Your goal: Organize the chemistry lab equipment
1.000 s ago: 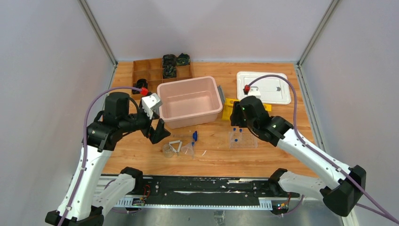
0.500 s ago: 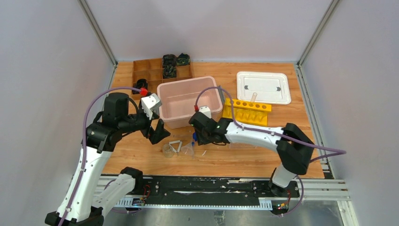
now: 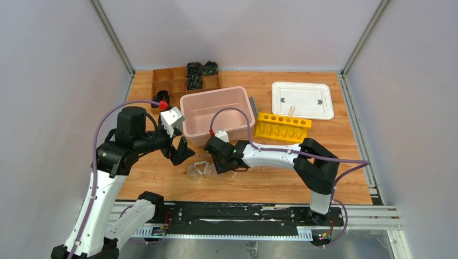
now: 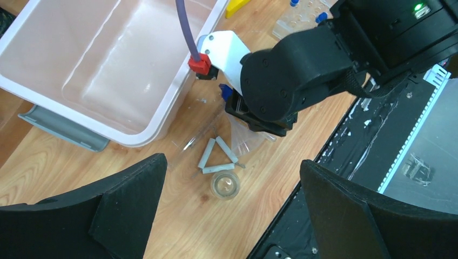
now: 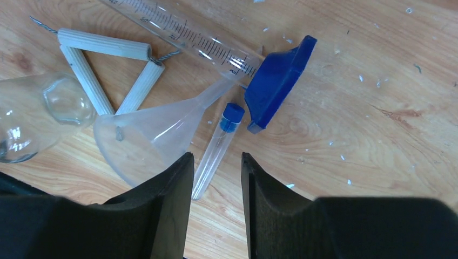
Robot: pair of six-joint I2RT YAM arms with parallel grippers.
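My right gripper (image 5: 216, 155) hangs low over a blue-capped clear tube (image 5: 217, 145) lying on the wood. Its jaws stand open on either side of the tube's lower end and do not pinch it. Beside the tube lie a clear funnel (image 5: 143, 137), a white wire triangle (image 5: 102, 67), a small clear beaker (image 5: 32, 113) and a graduated clear rod with a blue tip (image 5: 275, 81). My left gripper (image 4: 229, 161) is wide open and empty, above the triangle (image 4: 219, 159) and beaker (image 4: 225, 185). The yellow holed rack (image 3: 282, 127) stands to the right. A clear tray (image 4: 302, 24) holds blue-capped tubes.
The large pink bin (image 3: 216, 116) stands just behind the cluster, its white lid (image 3: 302, 100) at the back right. A brown compartment box (image 3: 183, 81) with dark items is at the back left. The right forearm (image 3: 270, 154) lies across the table in front of the rack.
The right arm swung left from the tray and rack to the cluster by the funnel, and its jaws narrowed. The left arm has not moved.
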